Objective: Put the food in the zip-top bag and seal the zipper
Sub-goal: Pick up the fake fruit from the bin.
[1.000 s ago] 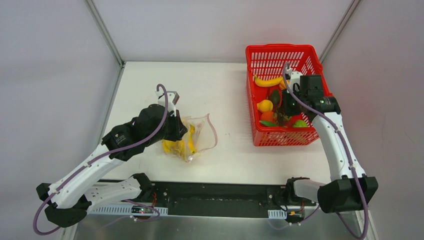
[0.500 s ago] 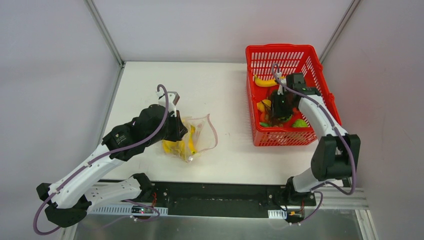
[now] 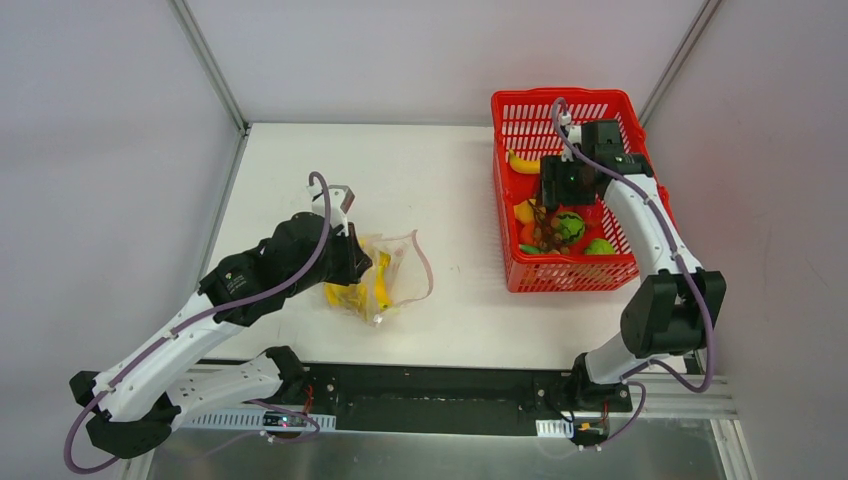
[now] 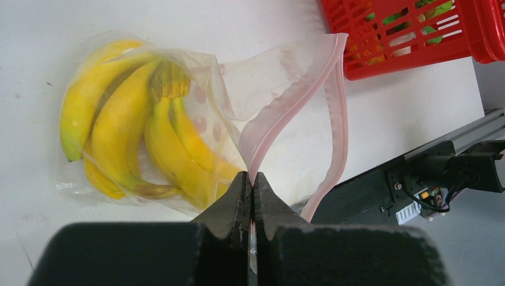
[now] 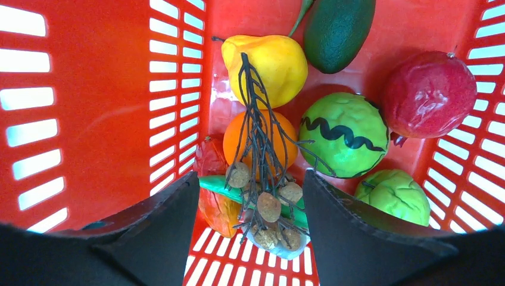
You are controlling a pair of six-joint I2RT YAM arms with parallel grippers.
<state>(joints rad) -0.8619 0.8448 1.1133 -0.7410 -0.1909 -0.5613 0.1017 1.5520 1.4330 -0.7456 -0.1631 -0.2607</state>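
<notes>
Your right gripper (image 5: 251, 179) has shifted back over the basket (image 5: 107, 119), jaws spread, the food (image 5: 342, 134) loose below them: nothing picked yet. Your left gripper (image 4: 251, 179) pinches the zip-top bag (image 4: 262, 65) by its zipper (image 4: 292, 104), bananas (image 4: 119, 125) just beyond its tips.

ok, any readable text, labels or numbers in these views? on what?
No readable text in any view.
zip-top bag: pale pink dots only, no wording.
green round piece: black wavy line, a pattern, not lettering.
circuit board at the left arm base: any markings too small to read.
</notes>
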